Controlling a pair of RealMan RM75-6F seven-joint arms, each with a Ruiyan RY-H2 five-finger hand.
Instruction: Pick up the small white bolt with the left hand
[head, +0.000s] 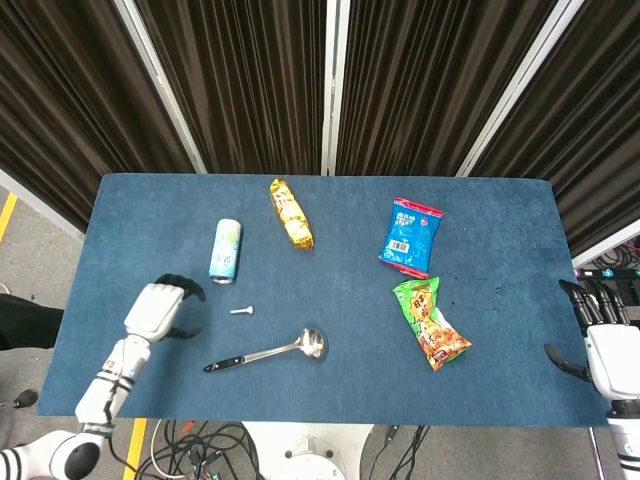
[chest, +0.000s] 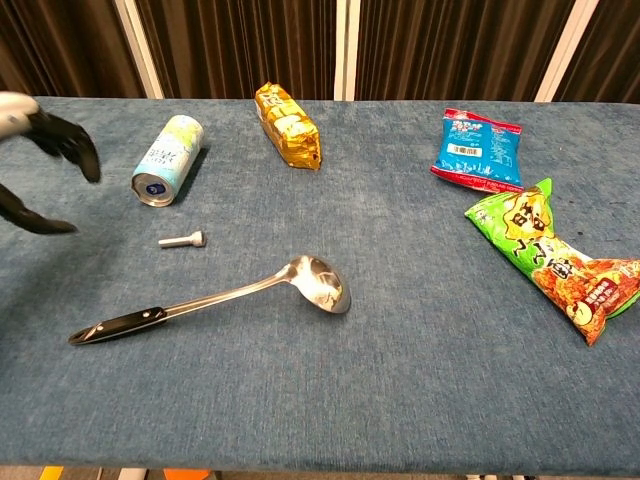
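Observation:
The small white bolt (head: 240, 310) (chest: 182, 240) lies on its side on the blue table, below the can and above the ladle's handle. My left hand (head: 160, 306) (chest: 35, 150) hovers over the table to the left of the bolt, apart from it, fingers spread and curved, holding nothing. My right hand (head: 598, 340) stays off the table's right edge, fingers apart and empty; the chest view does not show it.
A light blue can (head: 225, 250) lies just beyond the bolt. A steel ladle (head: 268, 351) with a black handle lies in front of it. Further right are a gold snack pack (head: 291, 213), a blue snack bag (head: 410, 236) and a green chip bag (head: 430, 323).

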